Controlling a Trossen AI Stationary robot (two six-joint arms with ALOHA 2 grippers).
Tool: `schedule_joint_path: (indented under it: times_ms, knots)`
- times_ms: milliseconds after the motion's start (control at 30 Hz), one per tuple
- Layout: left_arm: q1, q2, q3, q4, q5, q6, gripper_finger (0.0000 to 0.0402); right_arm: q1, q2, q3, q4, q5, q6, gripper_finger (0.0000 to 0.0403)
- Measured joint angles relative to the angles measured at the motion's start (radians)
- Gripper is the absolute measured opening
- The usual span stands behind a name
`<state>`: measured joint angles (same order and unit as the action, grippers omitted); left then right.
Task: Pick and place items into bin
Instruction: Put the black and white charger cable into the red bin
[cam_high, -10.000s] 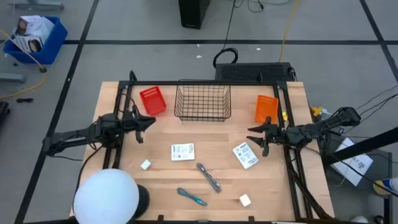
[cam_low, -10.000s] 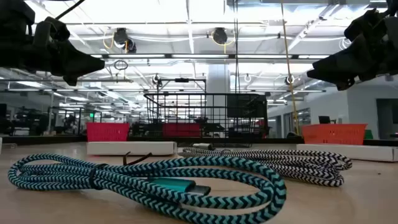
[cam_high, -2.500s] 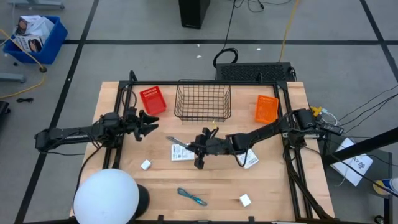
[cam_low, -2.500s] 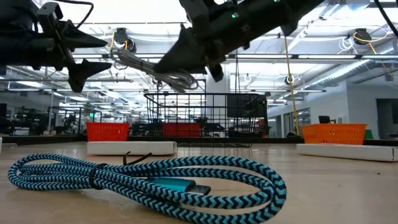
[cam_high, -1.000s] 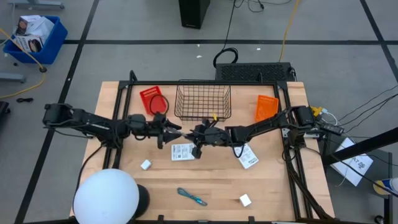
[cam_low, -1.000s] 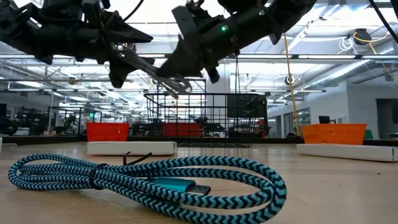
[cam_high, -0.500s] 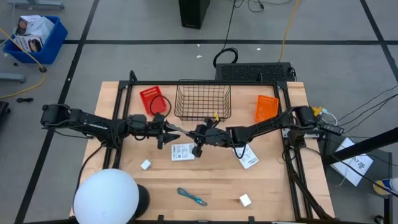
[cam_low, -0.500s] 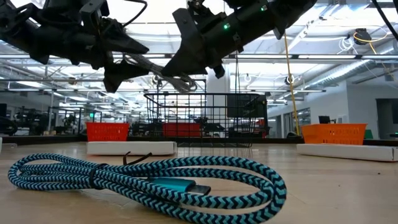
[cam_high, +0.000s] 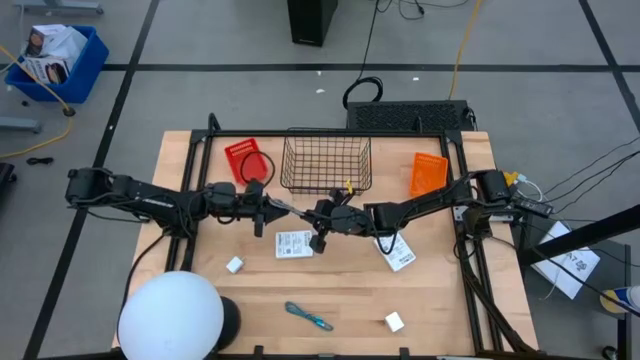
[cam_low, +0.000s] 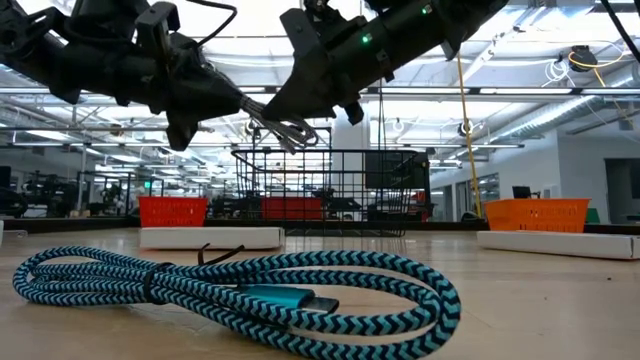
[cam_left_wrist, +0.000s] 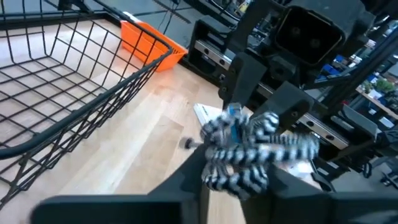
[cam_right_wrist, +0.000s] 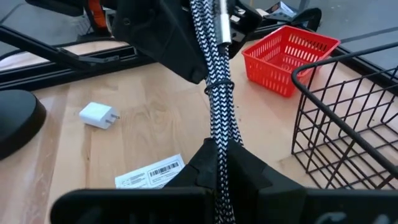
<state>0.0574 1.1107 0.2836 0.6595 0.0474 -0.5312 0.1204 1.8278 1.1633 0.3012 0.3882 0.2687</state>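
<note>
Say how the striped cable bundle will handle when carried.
Probably floppy: the cable is braided cord gathered in loose loops. Likely light, since the right hand holds it up with a narrow pinch. Unlikely to roll.

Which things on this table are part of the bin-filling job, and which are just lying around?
Job:
- braided cable, held between left gripper and right gripper
- white packet, second packet
- white cube, second cube
- teal cable
- wire basket, probably the bin

Lying about:
- red basket
- orange basket
- white dome
</note>
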Motion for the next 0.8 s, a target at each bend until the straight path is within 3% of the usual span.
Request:
schedule_joint_path:
  times_ms: [200, 500, 667, 800]
  knots:
    - [0.0, 0.0, 0.0, 0.015, -0.019, 0.007, 0.0025, -0.002, 0.0, 0.0, -0.008, -0.023, 0.011, 0.0011]
    - [0.0, 0.0, -0.001, 0.024, -0.025, 0.017, 0.005, 0.0, 0.0, 0.0, -0.014, -0.027, 0.006, 0.0015]
    - [0.0, 0.0, -0.001, 0.031, -0.039, 0.024, 0.0013, 0.012, 0.0, 0.0, -0.021, -0.047, -0.022, 0.0057]
    - [0.0, 0.0, -0.001, 0.04, -0.041, 0.024, 0.0013, 0.014, 0.001, -0.001, -0.02, -0.053, -0.051, 0.0113]
